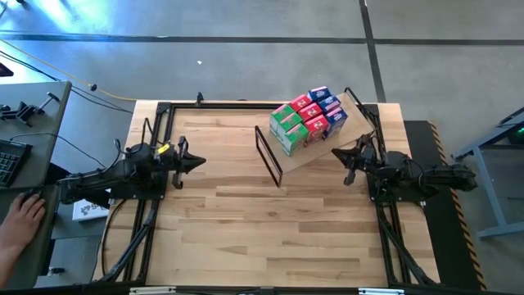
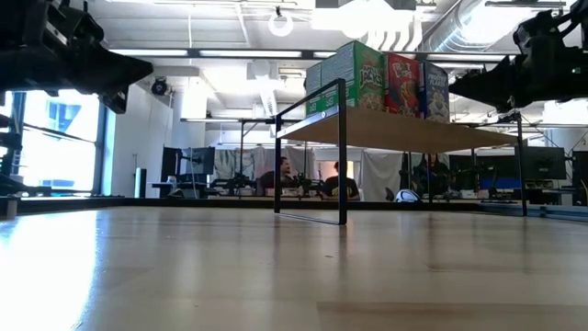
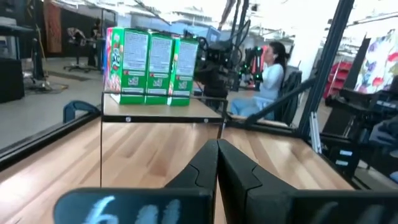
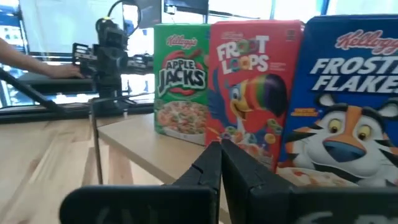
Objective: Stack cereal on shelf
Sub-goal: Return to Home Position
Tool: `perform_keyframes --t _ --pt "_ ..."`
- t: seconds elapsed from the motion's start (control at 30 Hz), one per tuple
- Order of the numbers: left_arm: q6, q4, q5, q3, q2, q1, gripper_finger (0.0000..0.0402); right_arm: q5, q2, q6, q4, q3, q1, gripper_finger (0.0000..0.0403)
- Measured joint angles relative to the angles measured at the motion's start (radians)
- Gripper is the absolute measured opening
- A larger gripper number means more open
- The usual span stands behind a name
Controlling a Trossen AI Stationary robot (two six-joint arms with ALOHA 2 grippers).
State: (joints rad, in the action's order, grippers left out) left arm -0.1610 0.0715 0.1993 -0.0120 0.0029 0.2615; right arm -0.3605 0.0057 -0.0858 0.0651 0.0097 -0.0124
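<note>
The cereal boxes stand in a block on the shelf [image 1: 327, 147], a light wooden board on a thin black wire frame at the table's far middle-right: green boxes [image 1: 286, 127], red boxes [image 1: 306, 115] and blue boxes [image 1: 327, 105]. Their bases rest on the board. In the right wrist view I face a green front [image 4: 181, 81], a red front [image 4: 252, 87] and a blue front [image 4: 348, 99]. My left gripper [image 1: 201, 162] is shut and empty at the table's left. My right gripper [image 1: 336, 152] is shut and empty by the shelf's right end.
A person's hand [image 1: 23, 215] rests on a side desk left of the table, beside a keyboard [image 1: 10, 160]. People sit in the room beyond the table [image 2: 285, 175]. Bare tabletop [image 1: 270, 229] spreads across the near half between the arms.
</note>
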Motion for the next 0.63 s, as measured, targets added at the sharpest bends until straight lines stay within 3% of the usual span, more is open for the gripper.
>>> perform_keyframes --t 0.63 --pt "-0.02 -0.029 -0.003 -0.001 0.016 0.0 0.0 -0.013 0.001 0.002 0.002 -0.001 0.0 0.0"
